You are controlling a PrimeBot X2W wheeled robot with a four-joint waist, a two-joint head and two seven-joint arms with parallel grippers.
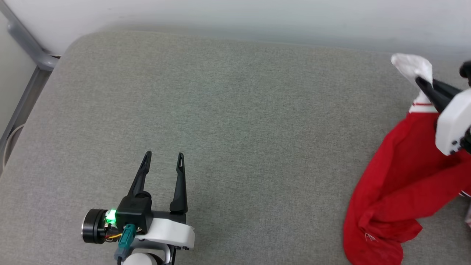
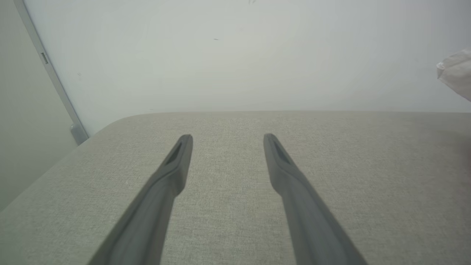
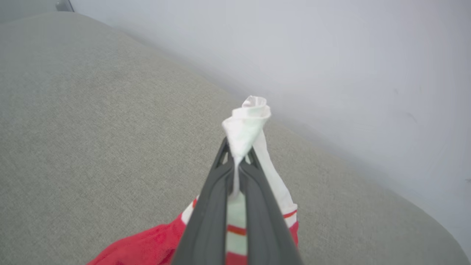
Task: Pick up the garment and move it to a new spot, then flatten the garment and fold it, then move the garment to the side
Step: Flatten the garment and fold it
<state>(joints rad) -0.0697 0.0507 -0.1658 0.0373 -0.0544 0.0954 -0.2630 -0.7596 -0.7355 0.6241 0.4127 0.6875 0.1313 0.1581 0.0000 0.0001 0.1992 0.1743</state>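
Observation:
The garment, a bright red T-shirt with white sleeves, lies bunched at the right edge of the grey cushion. My right gripper is shut on its white sleeve, which pokes out past the fingertips. In the right wrist view the gripper pinches the sleeve, with the red body hanging below. My left gripper hovers open over bare cushion at the lower left, far from the shirt. Its wrist view shows the gripper with a wide gap and a corner of white sleeve at the right.
A pale wall runs along the far side of the cushion. A grey metal frame stands at the far left corner. The cushion's rounded left edge drops off to the floor.

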